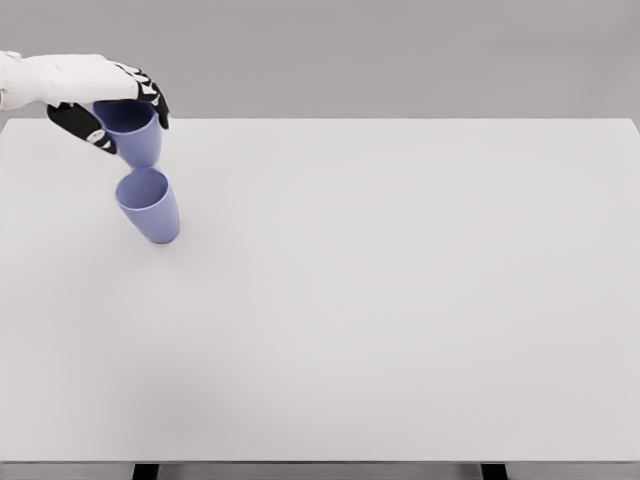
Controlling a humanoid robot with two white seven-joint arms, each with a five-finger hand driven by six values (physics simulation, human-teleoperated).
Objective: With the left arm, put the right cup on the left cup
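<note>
A wide white table [400, 300] fills most of the view, its near edge and two dark legs cut off at the bottom. The left arm enters at the upper left, cut by the frame edge. The left hand [105, 100] grasps the held cup [135, 135] around its rim, partly hiding it. Just below, the standing cup [150, 205] rests on the table. Two blue cups in all; neither bears any writing.
</note>
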